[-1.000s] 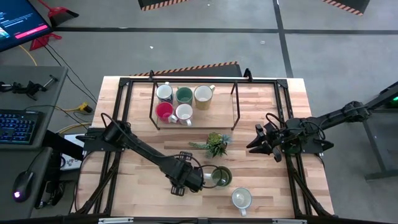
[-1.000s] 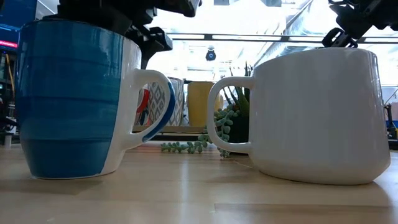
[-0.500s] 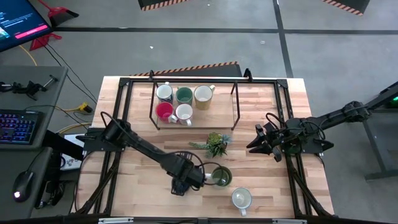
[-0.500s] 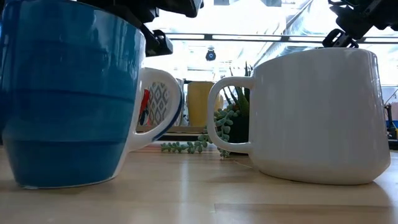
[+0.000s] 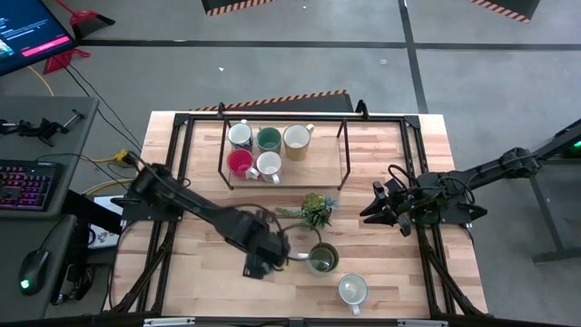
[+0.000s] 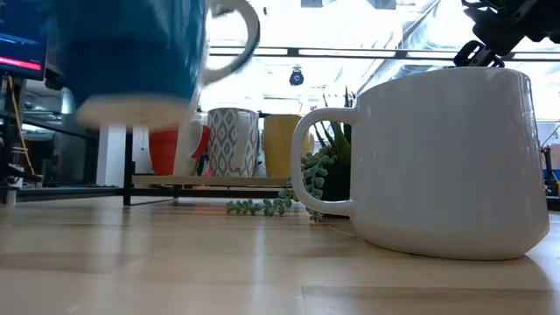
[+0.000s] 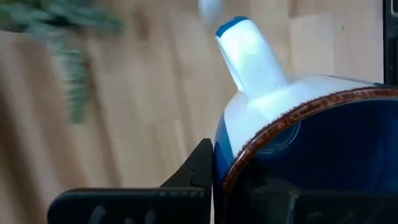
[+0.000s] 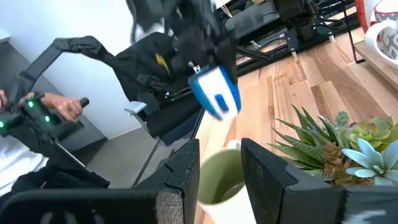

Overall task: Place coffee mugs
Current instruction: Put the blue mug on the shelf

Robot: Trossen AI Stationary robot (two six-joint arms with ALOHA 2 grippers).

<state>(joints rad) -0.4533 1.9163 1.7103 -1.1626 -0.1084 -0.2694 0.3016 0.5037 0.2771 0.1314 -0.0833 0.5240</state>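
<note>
My left gripper (image 5: 277,252) is shut on a blue mug (image 6: 131,52) with a white handle and holds it in the air over the table's near middle. The right wrist view shows the same blue mug (image 8: 214,93) hanging under that arm. An olive green mug (image 5: 321,259) stands upright on its base just right of it. A white mug (image 5: 352,291) stands nearer the front edge. My right gripper (image 5: 381,215) waits open over the table's right side, holding nothing. My left gripper holds the blue mug by its brown-edged rim (image 7: 249,163), near the handle (image 7: 249,56). One finger (image 7: 200,171) lies on the outer wall, and the other seems to be inside the cup. The fingers come from above. The mug hangs clear of the table.
A low rack (image 5: 281,182) at the far middle carries several mugs in white, teal, cream and red. A small spiky plant (image 5: 313,211) stands between the rack and the olive mug. Dark frame rails run along the table's edges. A person's hands (image 8: 37,109) show beyond the table.
My left gripper has taken hold of the blue mug, which stood on the table a second ago. The mug first tipped, then rose clear of the wood. The gripper has gone up.
</note>
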